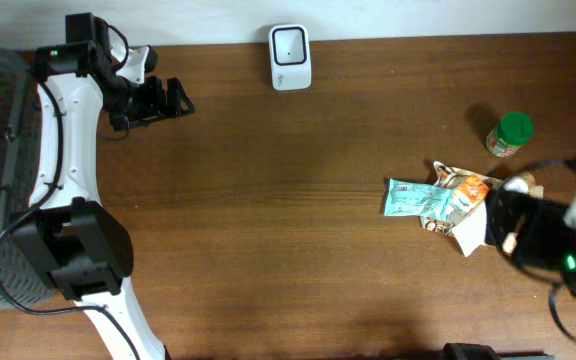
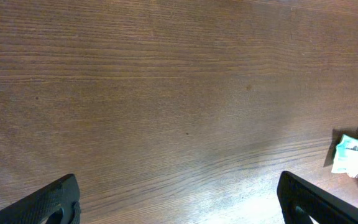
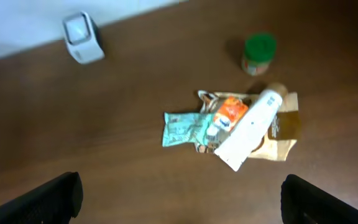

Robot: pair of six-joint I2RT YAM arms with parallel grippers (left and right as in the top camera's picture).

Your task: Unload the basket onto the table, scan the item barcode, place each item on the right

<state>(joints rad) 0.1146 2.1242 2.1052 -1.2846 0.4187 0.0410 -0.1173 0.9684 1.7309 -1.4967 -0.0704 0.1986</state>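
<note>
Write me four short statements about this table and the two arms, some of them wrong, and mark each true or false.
1. The white scanner stands at the edge of the table, well apart from the pile. True.
2. The green-lidded jar lies on top of the teal packet. False: the jar stands apart, beside the pile.
3. The right gripper holds the white tube. False: its jaws stand open and empty, and the tube lies on the pile.
4. The left gripper is open, with only bare table between its jaws. True.
</note>
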